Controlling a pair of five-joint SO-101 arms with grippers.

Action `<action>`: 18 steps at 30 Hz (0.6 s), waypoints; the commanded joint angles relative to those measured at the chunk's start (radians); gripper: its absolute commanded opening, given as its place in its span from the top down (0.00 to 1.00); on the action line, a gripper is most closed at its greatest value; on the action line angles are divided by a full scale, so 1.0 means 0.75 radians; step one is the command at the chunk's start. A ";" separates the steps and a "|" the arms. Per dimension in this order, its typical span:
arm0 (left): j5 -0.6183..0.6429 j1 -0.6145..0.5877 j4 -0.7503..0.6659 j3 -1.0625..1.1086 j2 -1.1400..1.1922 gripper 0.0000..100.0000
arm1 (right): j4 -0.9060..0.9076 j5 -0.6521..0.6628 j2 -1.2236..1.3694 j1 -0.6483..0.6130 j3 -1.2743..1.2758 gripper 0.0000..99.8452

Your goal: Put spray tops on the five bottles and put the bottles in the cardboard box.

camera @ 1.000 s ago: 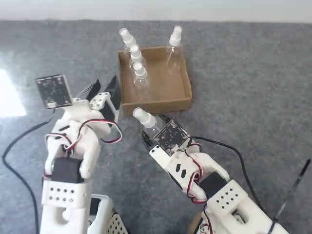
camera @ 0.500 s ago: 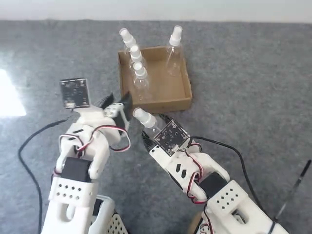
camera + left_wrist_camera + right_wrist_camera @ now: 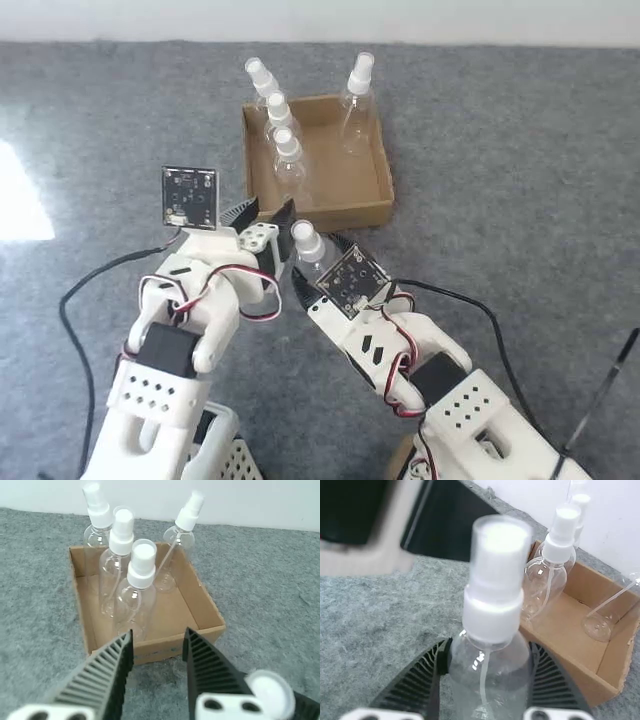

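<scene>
My right gripper (image 3: 312,270) (image 3: 488,652) is shut on a clear bottle (image 3: 312,256) (image 3: 490,672), held just in front of the cardboard box (image 3: 368,208) (image 3: 172,641). The bottle carries a white spray top (image 3: 495,570) (image 3: 272,694). My left gripper (image 3: 267,213) (image 3: 156,639) is open beside that spray top, holding nothing. Two capped bottles (image 3: 290,162) (image 3: 277,118) stand along the box's left side. A third bottle (image 3: 356,105) (image 3: 172,550) leans at its back right. Another bottle (image 3: 261,78) (image 3: 96,517) is at the back left corner; whether it stands inside I cannot tell.
Grey carpet-like table surface (image 3: 500,150) lies open on the right and far left. A black cable (image 3: 480,310) runs from the right arm, another (image 3: 75,290) from the left arm. The box's right front part (image 3: 165,612) is bare cardboard.
The left arm has swung right and forward, bringing its open gripper beside the held bottle's top. The held bottle has shifted slightly right in the right gripper.
</scene>
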 commanded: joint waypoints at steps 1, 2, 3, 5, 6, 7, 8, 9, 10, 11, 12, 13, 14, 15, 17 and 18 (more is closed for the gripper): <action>-0.004 -0.080 0.010 -0.024 -0.033 0.85 | -0.017 0.025 -0.040 0.007 0.006 0.89; -0.004 -0.098 0.008 -0.026 -0.033 0.85 | -0.017 0.025 -0.040 0.007 0.006 0.89; -0.004 -0.117 0.006 -0.028 -0.033 0.85 | -0.017 0.025 -0.040 0.007 0.006 0.89; -0.004 -0.137 0.006 -0.038 -0.035 0.85 | -0.017 0.025 -0.040 0.007 0.006 0.89; -0.004 -0.141 0.012 -0.050 -0.035 0.85 | -0.017 0.025 -0.040 0.007 0.006 0.89; -0.004 -0.141 0.016 -0.058 -0.035 0.85 | -0.017 0.025 -0.040 0.007 0.006 0.89; -0.004 -0.141 0.031 -0.064 -0.035 0.85 | -0.017 0.025 -0.040 0.005 0.006 0.89; -0.004 -0.139 0.043 -0.075 -0.035 0.85 | -0.017 0.025 -0.040 0.005 0.006 0.89; -0.004 -0.139 0.057 -0.085 -0.047 0.85 | -0.017 0.025 -0.040 0.005 0.006 0.89; -0.004 -0.139 0.072 -0.091 -0.070 0.85 | -0.017 0.025 -0.040 0.005 0.006 0.89; -0.004 -0.139 0.090 -0.095 -0.106 0.85 | -0.017 0.025 -0.040 0.005 0.006 0.89; -0.004 -0.139 0.106 -0.095 -0.153 0.85 | -0.017 0.025 -0.040 0.005 0.006 0.89; -0.004 -0.139 0.121 -0.091 -0.209 0.85 | -0.017 0.025 -0.040 0.005 0.006 0.89; -0.004 -0.135 0.139 -0.087 -0.270 0.85 | -0.017 0.025 -0.040 0.005 0.006 0.89; -0.004 -0.129 0.164 -0.050 -0.399 0.85 | -0.017 0.025 -0.040 0.005 0.006 0.89; -0.004 -0.127 0.162 -0.026 -0.462 0.85 | -0.017 0.025 -0.040 0.005 0.006 0.89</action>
